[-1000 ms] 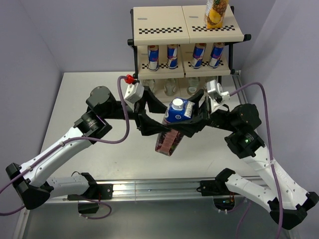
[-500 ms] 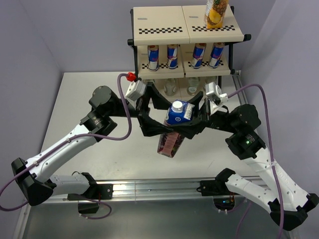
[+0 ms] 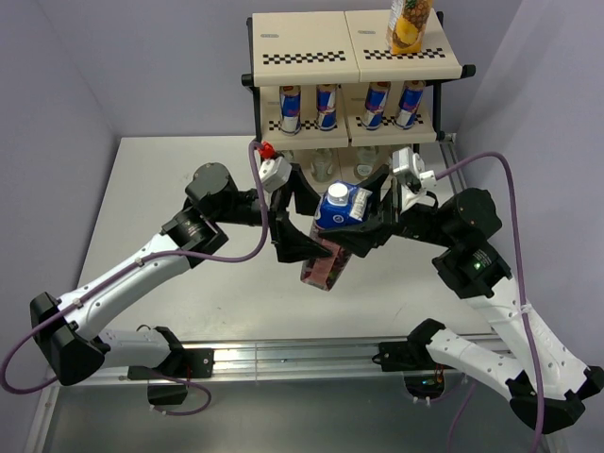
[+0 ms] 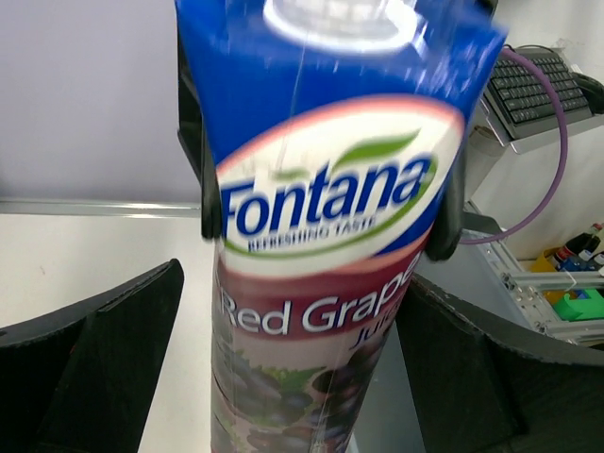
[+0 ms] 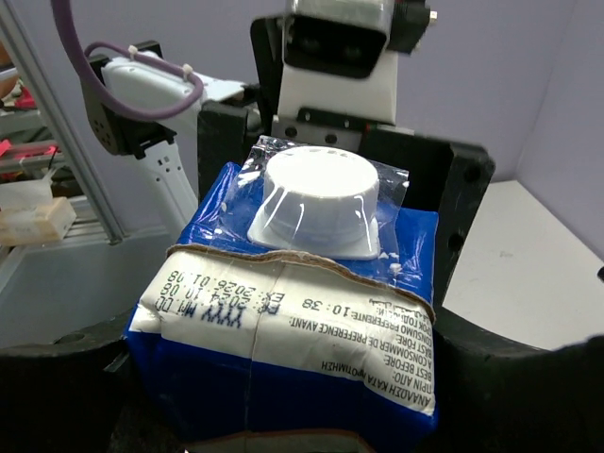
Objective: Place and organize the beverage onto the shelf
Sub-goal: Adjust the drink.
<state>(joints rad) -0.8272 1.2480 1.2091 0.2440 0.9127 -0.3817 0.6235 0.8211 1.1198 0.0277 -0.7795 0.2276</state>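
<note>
The purple grape juice carton [image 3: 327, 257] with a white cap hangs tilted above the table between both grippers. My right gripper [image 3: 357, 229] is shut on its blue top, seen close in the right wrist view [image 5: 283, 377] with the cap [image 5: 319, 200] facing the camera. My left gripper [image 3: 307, 236] is open and straddles the carton's [image 4: 311, 311] lower body, with a gap at its left finger [image 4: 94, 359]. The shelf [image 3: 307, 57] stands at the back. It holds the yellow carton [image 3: 409, 24] on top, several cans [image 3: 327, 107] on the middle tier and clear bottles [image 3: 324, 166] on the lowest tier.
The white table [image 3: 151, 217] ends at a metal rail [image 3: 302, 354] in front. Purple cables [image 3: 495, 165] loop from both wrists. The left half of the shelf's top board [image 3: 293, 42] is bare. Grey walls close in left and right.
The left arm has shifted slightly right. The carton and the right gripper have barely moved, and the carton stays in the right gripper.
</note>
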